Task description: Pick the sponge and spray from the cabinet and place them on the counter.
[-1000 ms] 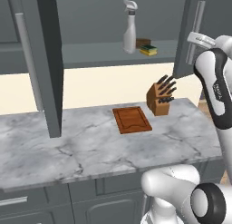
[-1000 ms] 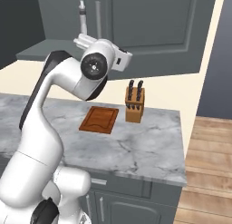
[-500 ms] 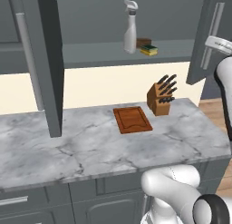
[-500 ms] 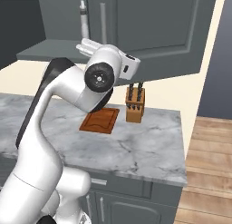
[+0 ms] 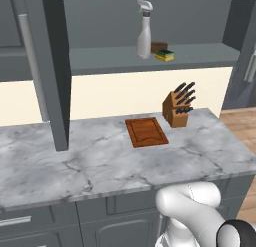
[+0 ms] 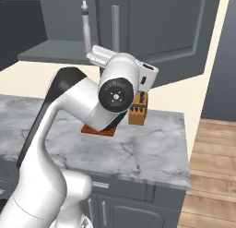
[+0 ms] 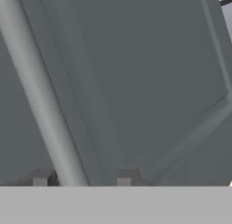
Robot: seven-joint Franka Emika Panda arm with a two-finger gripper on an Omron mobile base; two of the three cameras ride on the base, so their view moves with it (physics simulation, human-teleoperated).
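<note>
- I've got the cabinet standing open in my left base view, grey shelf exposed, one door edge-on at 9 o'clock and the other swung out at 3 o'clock.
- The spray stands upright on that shelf up at 12 o'clock, white trigger nozzle on top.
- The sponge lies flat just beside it on the 3 o'clock side, yellow with a dark green layer, close to the shelf's front edge.
- A small brown box sits right behind the sponge, toward the back of the shelf.
- Below, the counter runs wide and marble-veined; a cutting board lies near centre, and a knife block is just beside it at 3 o'clock.
- From the right base view, my arm is raised, wrist up against the open door at 12 o'clock.
- Hand view: the gripper sits tight to the door panel, the long silver handle running from 11 o'clock down between the fingertips.
- The tips sit apart either side of the bar; I cannot tell whether they press on it.
</note>
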